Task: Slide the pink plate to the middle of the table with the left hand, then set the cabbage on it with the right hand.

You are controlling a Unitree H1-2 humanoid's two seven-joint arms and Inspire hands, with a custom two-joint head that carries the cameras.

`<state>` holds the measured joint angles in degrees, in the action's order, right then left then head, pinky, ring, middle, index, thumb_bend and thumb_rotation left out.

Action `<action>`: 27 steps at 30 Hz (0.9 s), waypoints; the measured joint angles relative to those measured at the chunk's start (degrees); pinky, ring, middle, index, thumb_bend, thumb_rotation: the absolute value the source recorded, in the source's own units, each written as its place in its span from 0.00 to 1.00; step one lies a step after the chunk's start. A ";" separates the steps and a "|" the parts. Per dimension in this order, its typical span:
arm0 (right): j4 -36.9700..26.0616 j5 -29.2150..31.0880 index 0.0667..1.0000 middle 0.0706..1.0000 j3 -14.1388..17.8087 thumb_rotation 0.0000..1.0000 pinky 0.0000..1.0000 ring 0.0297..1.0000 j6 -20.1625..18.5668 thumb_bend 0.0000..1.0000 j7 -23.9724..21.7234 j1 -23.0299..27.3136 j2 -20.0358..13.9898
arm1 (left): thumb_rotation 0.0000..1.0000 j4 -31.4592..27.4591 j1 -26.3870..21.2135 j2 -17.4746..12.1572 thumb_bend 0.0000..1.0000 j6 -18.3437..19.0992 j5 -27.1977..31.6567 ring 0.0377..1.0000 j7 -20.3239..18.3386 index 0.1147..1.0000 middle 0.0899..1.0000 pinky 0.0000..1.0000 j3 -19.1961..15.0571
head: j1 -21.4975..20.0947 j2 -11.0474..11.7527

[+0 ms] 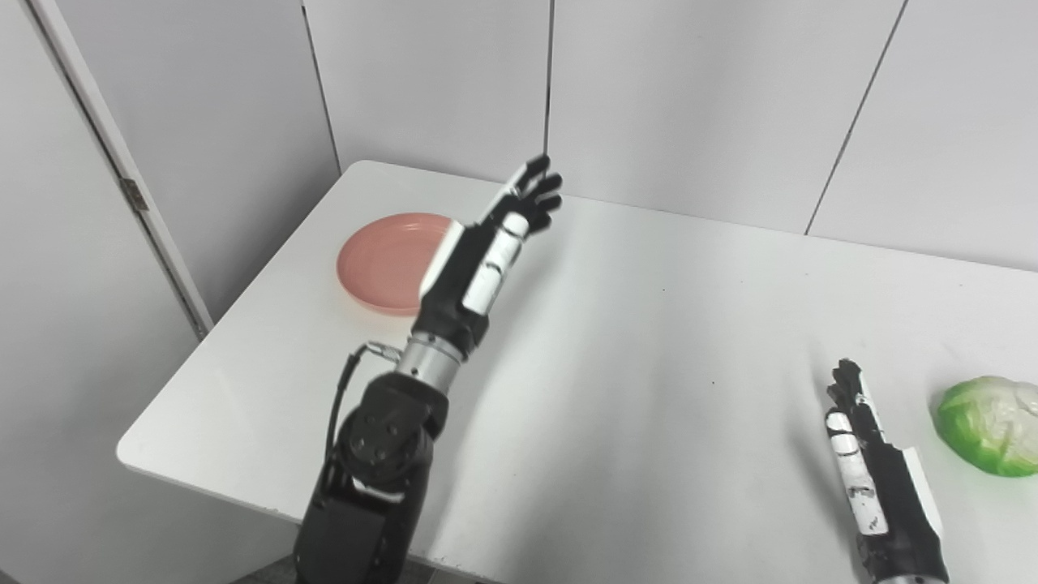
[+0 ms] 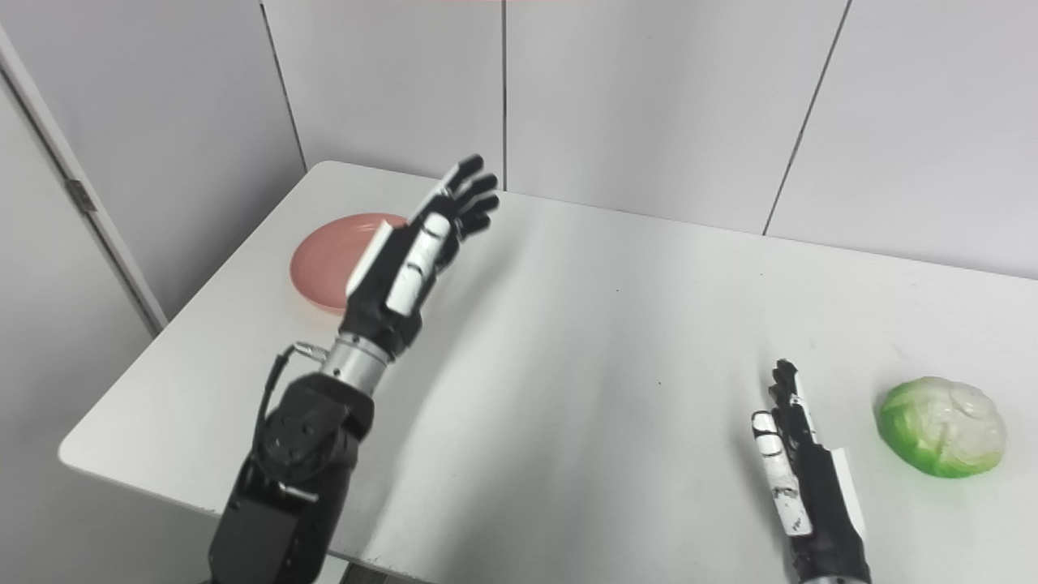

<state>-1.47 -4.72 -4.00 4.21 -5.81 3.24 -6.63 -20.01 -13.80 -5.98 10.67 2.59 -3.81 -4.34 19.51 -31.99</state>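
Black-and-white fingers of the left hand (image 1: 486,251) are spread wide and hold nothing, raised over the pink plate (image 1: 388,258), which sits near the table's (image 1: 632,341) far left corner. To slide it well, the hand should probably settle on the plate's outer rim and push steadily inward. The right hand (image 2: 799,454) rests open just beside the cabbage (image 2: 941,426), not touching. Nothing blocks the bare middle.

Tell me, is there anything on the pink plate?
Nothing shows on the pink plate. Its right edge is hidden behind the raised left hand, so that bit can't be checked. The cabbage sits far off on the table.
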 measured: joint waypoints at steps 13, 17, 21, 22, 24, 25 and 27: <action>0.03 0.60 1.00 1.00 0.10 1.00 1.00 1.00 0.16 0.19 -0.14 0.02 -0.04 | 1.00 13.29 -8.41 -9.51 0.43 2.00 8.17 0.86 1.22 0.84 0.85 0.87 -13.81 | 0.70 0.09; 0.06 1.08 1.00 1.00 0.23 1.00 1.00 1.00 0.16 0.20 -0.28 0.02 -0.08 | 1.00 18.22 -10.64 -11.80 0.43 2.03 11.41 0.83 1.43 0.81 0.83 0.84 -17.29 | 0.97 0.17; 0.04 1.21 1.00 1.00 0.26 1.00 1.00 1.00 0.15 0.20 -0.59 0.02 -0.09 | 1.00 21.60 -12.67 -13.37 0.41 2.24 12.64 0.83 2.68 0.80 0.81 0.83 -19.05 | 1.23 0.09; 0.05 1.25 1.00 1.00 0.26 1.00 1.00 1.00 0.16 0.20 -0.69 0.03 -0.10 | 1.00 22.56 -13.11 -13.78 0.41 2.24 12.96 0.83 2.85 0.80 0.81 0.83 -19.28 | 1.23 0.09; 0.05 1.46 1.00 1.00 0.30 1.00 1.00 1.00 0.16 0.20 -0.84 0.04 -0.09 | 1.00 24.34 -13.78 -14.61 0.42 2.24 13.45 0.84 3.03 0.81 0.83 0.83 -19.53 | 1.23 0.09; 0.04 1.53 1.00 1.00 0.32 1.00 1.00 1.00 0.16 0.19 -0.88 0.04 -0.09 | 1.00 25.41 -13.95 -14.98 0.42 2.24 13.67 0.84 3.06 0.80 0.83 0.82 -19.58 | 1.23 0.09; 0.02 1.51 1.00 1.00 0.31 1.00 1.00 1.00 0.16 0.19 -0.92 0.03 -0.10 | 1.00 27.91 -14.29 -15.64 0.42 2.25 13.82 0.84 3.41 0.81 0.83 0.82 -19.84 | 1.23 0.09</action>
<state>-1.45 -3.21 -3.69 4.37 -6.73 3.28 -6.73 7.90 -28.10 -21.62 12.92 16.41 -0.40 -24.18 20.74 -31.90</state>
